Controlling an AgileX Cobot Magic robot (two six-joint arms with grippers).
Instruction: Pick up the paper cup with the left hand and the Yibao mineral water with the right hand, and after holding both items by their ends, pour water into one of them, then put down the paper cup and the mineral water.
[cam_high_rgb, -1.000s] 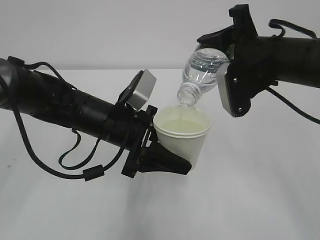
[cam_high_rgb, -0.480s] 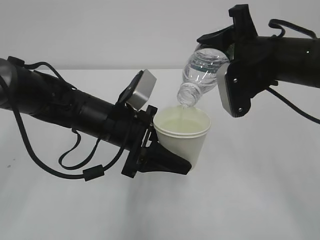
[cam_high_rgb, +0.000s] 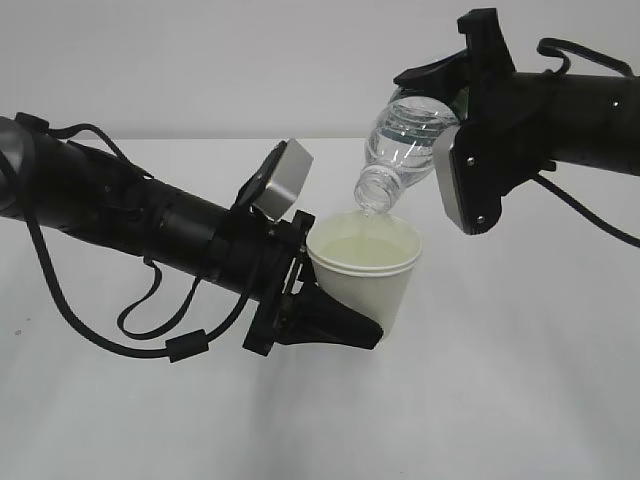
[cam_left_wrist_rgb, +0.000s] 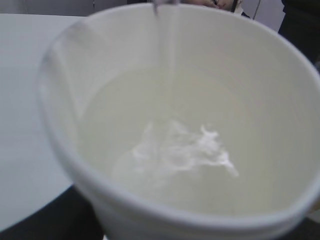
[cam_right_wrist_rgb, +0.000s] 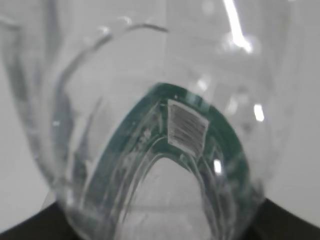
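In the exterior view the cream-white paper cup (cam_high_rgb: 365, 283) hangs upright above the table, with my left gripper (cam_high_rgb: 352, 312) shut on its lower wall. The left wrist view is filled by the cup (cam_left_wrist_rgb: 287, 125); it holds water (cam_left_wrist_rgb: 175, 155), and a thin stream (cam_left_wrist_rgb: 167, 60) falls into it. My right gripper (cam_high_rgb: 452, 128) is shut on the base end of the Yibao mineral water (cam_high_rgb: 402, 140). The bottle tilts mouth-down, its open neck just above the cup's far rim. Close up in the right wrist view I see the clear bottle (cam_right_wrist_rgb: 150, 85) and its green label (cam_right_wrist_rgb: 117, 165).
The white table (cam_high_rgb: 520, 400) spreads below both arms, with a plain pale wall behind it. A looping black cable (cam_high_rgb: 150, 330) hangs under the left arm. A grey block (cam_high_rgb: 282, 178) sits on the left wrist, close to the bottle's neck.
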